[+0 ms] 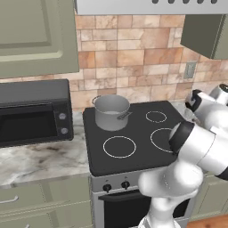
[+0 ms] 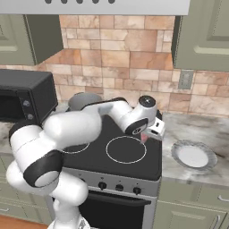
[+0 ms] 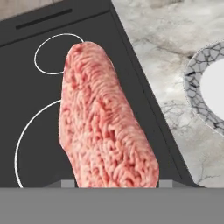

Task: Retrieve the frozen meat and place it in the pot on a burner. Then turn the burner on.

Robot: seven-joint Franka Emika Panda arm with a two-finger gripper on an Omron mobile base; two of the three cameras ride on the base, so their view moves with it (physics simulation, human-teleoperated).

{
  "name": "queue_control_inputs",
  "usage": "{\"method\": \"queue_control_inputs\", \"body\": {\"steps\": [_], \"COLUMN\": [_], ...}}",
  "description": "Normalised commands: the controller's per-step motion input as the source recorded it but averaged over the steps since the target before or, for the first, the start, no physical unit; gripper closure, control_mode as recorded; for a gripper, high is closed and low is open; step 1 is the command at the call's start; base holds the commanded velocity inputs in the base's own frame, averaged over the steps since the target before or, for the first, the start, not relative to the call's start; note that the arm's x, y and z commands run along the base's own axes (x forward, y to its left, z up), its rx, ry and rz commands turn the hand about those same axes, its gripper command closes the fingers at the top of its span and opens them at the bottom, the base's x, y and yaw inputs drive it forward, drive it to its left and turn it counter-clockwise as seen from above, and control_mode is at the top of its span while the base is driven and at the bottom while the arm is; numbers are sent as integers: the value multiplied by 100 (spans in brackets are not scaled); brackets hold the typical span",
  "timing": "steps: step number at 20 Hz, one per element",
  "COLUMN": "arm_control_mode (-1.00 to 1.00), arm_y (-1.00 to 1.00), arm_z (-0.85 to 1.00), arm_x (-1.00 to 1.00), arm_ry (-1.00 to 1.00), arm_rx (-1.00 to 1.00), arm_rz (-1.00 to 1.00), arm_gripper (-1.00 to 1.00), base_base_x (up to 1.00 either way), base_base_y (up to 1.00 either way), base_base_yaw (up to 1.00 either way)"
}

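A pink slab of frozen meat [image 3: 105,122] is clamped in the gripper [image 2: 144,136], its long axis running straight out from the jaws. The gripper hangs over the right side of the black stove top [image 1: 133,142], near the marble surface [image 2: 201,129] that carries a white plate [image 2: 193,155]. The pot [image 1: 111,112], a grey saucepan, sits on the far left burner, so it lies to the left and farther back from the held meat, well apart.
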Motion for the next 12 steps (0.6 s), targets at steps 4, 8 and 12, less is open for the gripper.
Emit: {"method": "queue_control_inputs", "body": {"steps": [4, 8, 12], "arm_control_mode": [-100, -100, -100], "arm_y": [54, 65, 52], "arm_z": [23, 43, 57], "arm_x": [0, 0, 0], "arm_ry": [-1, -5, -2], "arm_rx": [0, 0, 0], "arm_rz": [-8, -7, 0], "arm_gripper": [100, 100, 100], "base_base_x": [0, 0, 0], "base_base_y": [0, 0, 0], "base_base_yaw": [0, 0, 0]}}
